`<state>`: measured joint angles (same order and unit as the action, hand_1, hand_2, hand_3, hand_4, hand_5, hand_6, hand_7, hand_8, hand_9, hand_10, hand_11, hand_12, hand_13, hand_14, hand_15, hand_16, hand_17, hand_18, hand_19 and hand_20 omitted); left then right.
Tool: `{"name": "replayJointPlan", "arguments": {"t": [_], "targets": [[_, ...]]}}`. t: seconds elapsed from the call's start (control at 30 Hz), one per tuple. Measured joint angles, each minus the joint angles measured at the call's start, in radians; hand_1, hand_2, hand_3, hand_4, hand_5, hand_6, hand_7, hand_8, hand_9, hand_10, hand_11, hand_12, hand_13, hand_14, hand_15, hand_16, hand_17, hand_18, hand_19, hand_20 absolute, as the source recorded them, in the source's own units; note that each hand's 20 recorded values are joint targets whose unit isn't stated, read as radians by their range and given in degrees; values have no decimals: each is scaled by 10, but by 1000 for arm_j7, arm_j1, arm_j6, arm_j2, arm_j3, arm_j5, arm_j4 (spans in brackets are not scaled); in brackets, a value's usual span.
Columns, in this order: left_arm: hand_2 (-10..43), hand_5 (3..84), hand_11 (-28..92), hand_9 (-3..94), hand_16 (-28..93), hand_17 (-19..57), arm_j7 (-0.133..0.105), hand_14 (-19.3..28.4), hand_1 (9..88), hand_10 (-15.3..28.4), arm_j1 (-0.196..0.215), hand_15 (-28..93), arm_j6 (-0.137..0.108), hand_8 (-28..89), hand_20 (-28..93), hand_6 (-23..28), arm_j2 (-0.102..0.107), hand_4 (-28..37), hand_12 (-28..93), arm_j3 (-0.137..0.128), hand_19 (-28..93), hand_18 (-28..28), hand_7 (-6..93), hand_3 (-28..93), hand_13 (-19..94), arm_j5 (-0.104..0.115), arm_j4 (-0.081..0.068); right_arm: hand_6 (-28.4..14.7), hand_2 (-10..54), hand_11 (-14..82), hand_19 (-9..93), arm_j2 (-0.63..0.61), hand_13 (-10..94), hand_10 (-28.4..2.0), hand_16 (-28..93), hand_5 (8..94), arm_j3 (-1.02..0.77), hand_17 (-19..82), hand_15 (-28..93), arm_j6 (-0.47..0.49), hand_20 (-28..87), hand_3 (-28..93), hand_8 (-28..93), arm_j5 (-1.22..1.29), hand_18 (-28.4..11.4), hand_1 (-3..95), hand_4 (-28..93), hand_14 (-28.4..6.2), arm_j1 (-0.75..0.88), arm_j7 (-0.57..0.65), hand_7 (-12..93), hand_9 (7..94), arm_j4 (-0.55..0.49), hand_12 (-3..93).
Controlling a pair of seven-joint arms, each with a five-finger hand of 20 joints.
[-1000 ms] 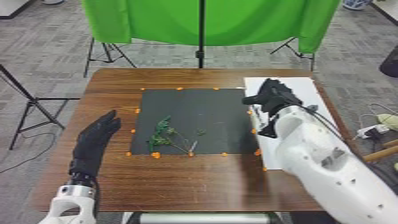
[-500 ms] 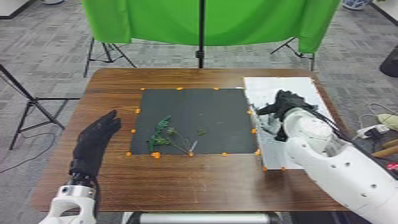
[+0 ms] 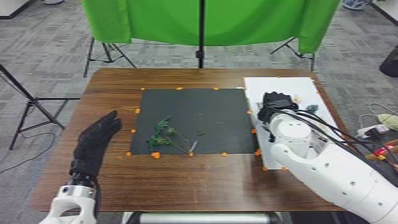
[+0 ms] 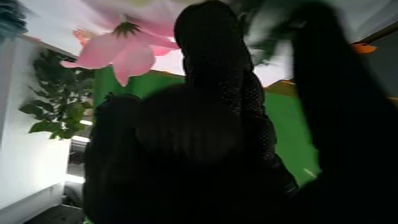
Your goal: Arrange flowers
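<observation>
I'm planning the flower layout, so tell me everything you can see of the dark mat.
The dark grey mat is rectangular and looks thin and matte. It lies flat on the brown table, left of the white sheet. Orange bits dot its edges. Green sprigs and thin stems rest on its near part, mostly toward the left.

Markings: no legible text, label, brand, number or sign.
</observation>
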<state>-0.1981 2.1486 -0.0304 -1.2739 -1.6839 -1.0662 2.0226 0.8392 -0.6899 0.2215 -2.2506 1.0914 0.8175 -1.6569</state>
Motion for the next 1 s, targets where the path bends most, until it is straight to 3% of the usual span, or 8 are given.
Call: {"name": "replayJointPlan", "arguments": {"t": [0.17, 0.37, 0.63, 1.0], "targets": [[-39, 428, 97, 404, 59, 11, 2, 155, 229, 124, 0, 102, 0, -41, 177, 31, 0, -227, 145, 0, 5, 117, 86, 678, 287, 0, 0, -23, -95, 419, 932, 20, 937, -110, 267, 867, -8, 742, 659, -30, 585, 523, 227, 32, -87, 573, -58, -22, 4, -5, 230, 935, 4, 259], [-37, 429, 97, 404, 59, 11, 5, 156, 229, 124, 0, 104, -1, -41, 177, 33, -1, -226, 145, 0, 5, 117, 85, 677, 287, 0, 1, -21, -95, 458, 932, 19, 937, -103, 247, 870, -79, 757, 696, -129, 614, 563, 243, 83, -92, 562, -38, -22, 65, -23, 251, 937, -11, 251], [-36, 429, 97, 404, 57, 11, 9, 156, 229, 124, 0, 104, 0, -41, 177, 34, -1, -224, 146, 0, 5, 117, 81, 676, 287, 0, 1, -21, -95, 479, 932, 1, 937, -102, 240, 874, -176, 764, 713, -297, 634, 569, 244, 150, -96, 555, -16, -21, 195, -60, 265, 937, -165, 241], [-36, 429, 98, 403, 58, 10, 11, 156, 229, 124, -1, 103, 1, -40, 176, 35, -1, -224, 146, 4, 5, 117, 81, 675, 287, -1, 1, -24, -95, 482, 932, 73, 937, -104, 236, 874, -159, 765, 714, -268, 640, 568, 240, 145, -96, 553, -10, -21, 246, -94, 269, 937, -234, 236]]}}
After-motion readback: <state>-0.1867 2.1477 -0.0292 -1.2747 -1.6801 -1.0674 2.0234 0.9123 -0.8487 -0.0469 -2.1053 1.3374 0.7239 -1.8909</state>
